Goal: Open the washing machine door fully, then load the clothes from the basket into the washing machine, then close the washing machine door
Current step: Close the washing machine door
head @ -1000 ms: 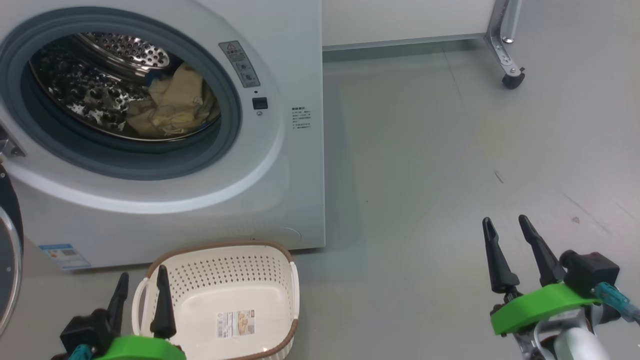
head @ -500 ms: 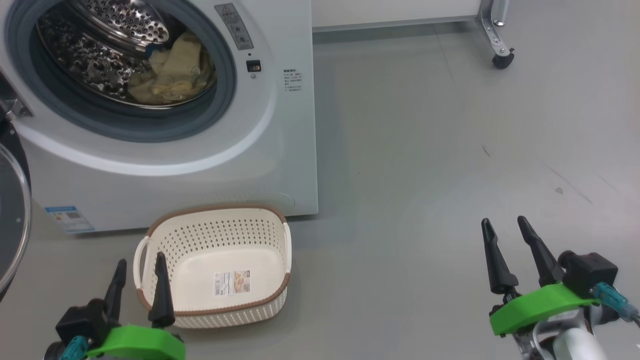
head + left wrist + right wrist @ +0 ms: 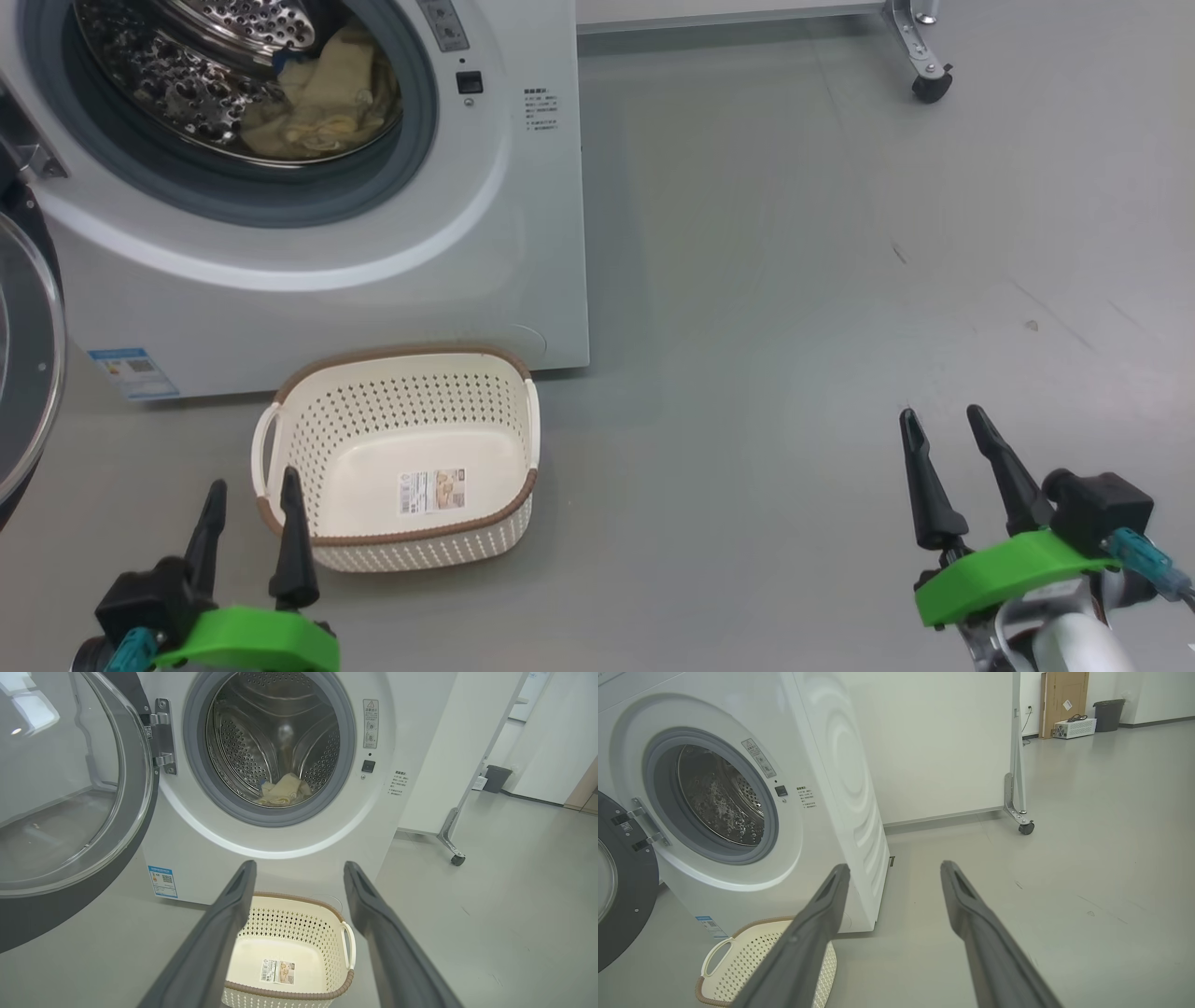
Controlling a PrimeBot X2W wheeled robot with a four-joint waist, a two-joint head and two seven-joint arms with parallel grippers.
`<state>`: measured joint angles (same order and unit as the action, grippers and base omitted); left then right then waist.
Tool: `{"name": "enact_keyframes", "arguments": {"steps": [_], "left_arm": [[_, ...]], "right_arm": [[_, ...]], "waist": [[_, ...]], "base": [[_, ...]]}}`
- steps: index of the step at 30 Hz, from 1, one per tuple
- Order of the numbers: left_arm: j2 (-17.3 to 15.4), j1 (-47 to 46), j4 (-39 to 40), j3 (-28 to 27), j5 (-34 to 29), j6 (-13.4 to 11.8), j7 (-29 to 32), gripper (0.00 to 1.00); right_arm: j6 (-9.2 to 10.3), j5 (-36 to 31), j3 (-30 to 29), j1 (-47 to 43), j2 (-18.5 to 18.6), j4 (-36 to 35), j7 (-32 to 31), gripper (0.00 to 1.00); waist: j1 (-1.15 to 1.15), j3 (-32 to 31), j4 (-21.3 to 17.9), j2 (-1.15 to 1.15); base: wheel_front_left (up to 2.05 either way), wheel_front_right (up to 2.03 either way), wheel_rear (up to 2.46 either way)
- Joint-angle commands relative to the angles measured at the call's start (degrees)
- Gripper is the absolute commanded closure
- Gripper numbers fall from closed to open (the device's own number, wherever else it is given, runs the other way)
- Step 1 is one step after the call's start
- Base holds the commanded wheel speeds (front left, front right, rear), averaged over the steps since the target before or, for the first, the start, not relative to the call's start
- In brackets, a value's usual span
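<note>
The white washing machine stands at the upper left with its door swung wide open to the left. Pale cream-yellow clothes lie in the steel drum, also seen as clothes in the left wrist view beside the open door. The cream basket sits on the floor in front of the machine with nothing but its label sticker inside. My left gripper is open at the basket's near-left corner. My right gripper is open, over bare floor far to the right.
A white partition on a wheeled metal leg stands behind the machine to the right. Grey floor spreads to the right of the machine. In the right wrist view a dark bin and a cardboard box stand far back.
I have moved back: the machine and the basket sit higher in the picture. The left gripper has drawn back a little from the basket. Both grippers stay open.
</note>
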<state>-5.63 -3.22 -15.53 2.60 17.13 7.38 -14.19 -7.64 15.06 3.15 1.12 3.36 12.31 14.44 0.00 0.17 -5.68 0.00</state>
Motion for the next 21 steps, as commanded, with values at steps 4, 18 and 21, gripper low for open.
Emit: {"name": "enact_keyframes", "arguments": {"steps": [4,18,21], "left_arm": [[-0.8,-2.5,2.0,-2.2,-0.9,0.1,-0.8,0.0],[-0.4,-2.4,2.0,-2.3,-1.3,0.1,-0.8,0.0],[-0.4,-2.3,2.0,-2.3,-1.3,0.1,-0.8,0.0]], "right_arm": [[0.15,-0.1,1.1,2.5,0.1,-1.6,0.6,0.0],[0.15,-0.2,1.1,2.3,0.0,-1.4,0.6,0.0],[0.15,-0.1,1.1,2.3,0.0,-1.4,0.6,0.0]], "waist": [[0.0,0.1,0.1,0.0],[0.0,0.1,0.2,0.0],[0.0,0.1,0.3,0.0]], "base": [[0.0,0.0,0.0],[0.0,0.0,0.0],[0.0,0.0,0.0]]}}
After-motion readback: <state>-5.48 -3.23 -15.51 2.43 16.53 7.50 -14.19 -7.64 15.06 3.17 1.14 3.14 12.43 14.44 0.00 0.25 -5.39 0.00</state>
